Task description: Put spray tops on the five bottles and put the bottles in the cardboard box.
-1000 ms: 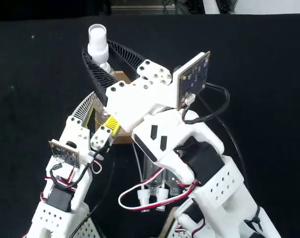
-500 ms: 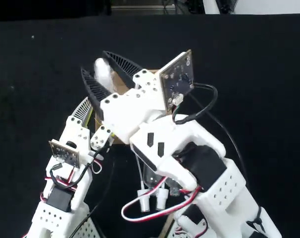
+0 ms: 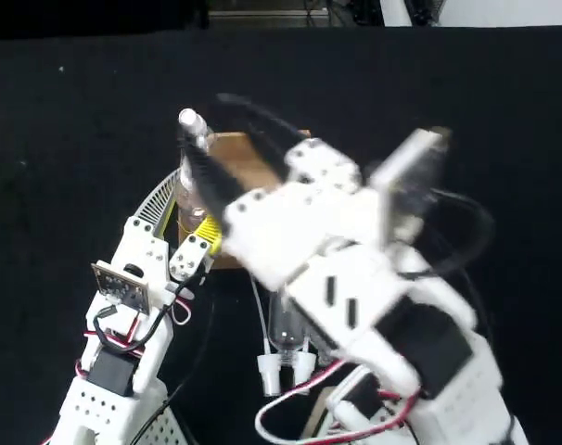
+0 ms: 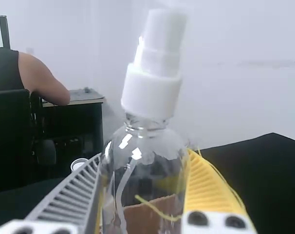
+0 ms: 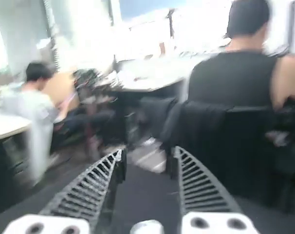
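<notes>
Nearest the arm bases, lying on the black desk [image 3: 504, 139]: spare clear bottles [image 3: 286, 324], loose white spray tops beside them. Slightly farther, on the left arm's side: left pincer [image 4: 145, 161] clenched on an upright bottle [image 4: 147, 141], grey finger on one flank, yellow on the other. Seated on that bottle's neck: a white spray top [image 4: 155, 73], leaning a little, with a dip tube hanging inside the clear body. Just beyond and above: right pincer [image 5: 147, 158] released and empty, with fingers spread, blurred in the high view close by the top. Farthest: the cardboard box [image 3: 253, 159], directly behind the held bottle, partly hidden by the arms.

Judged as the tail end of the capping step for this bottle, with boxing to follow. Called for next, most likely: checking the top for a square, tight seat, given a lean suggestive of a loose fit; then carrying the bottle forward over the box rim and lowering well inside before letting go.
</notes>
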You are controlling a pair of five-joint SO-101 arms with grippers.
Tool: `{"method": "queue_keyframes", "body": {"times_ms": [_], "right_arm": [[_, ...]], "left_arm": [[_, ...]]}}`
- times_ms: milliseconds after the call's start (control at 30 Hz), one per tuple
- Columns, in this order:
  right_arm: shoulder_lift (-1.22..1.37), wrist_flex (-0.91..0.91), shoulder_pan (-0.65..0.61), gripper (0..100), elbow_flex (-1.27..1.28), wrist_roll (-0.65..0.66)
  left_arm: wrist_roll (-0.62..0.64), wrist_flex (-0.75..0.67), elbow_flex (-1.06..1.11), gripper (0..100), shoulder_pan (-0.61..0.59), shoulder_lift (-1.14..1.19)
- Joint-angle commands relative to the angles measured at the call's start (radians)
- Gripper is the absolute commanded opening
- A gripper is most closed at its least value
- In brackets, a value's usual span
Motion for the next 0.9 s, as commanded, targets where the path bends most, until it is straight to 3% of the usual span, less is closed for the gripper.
{"method": "queue_keyframes", "body": {"times_ms": [0,200,300,500,700,867], "right_arm": [[-0.018,0.008,0.21,9.1,-0.021,0.006],[0.022,0.081,0.555,9.2,0.111,0.0],[0.035,0.15,0.666,9.2,0.189,0.005],[0.053,0.092,0.798,9.2,0.443,0.006],[0.054,-0.163,0.895,9.2,0.71,0.002],[0.054,-0.342,0.898,9.2,0.894,0.006]], "left_arm": [[0.011,-0.025,0.021,4,0.008,-0.009],[0.011,-0.025,0.021,4,0.008,-0.009],[0.011,-0.025,0.021,4,0.008,-0.009],[0.011,-0.025,0.021,4,0.013,-0.009],[0.009,-0.025,0.021,4,0.007,-0.009],[0.005,-0.025,0.021,4,0.015,-0.009]]}}
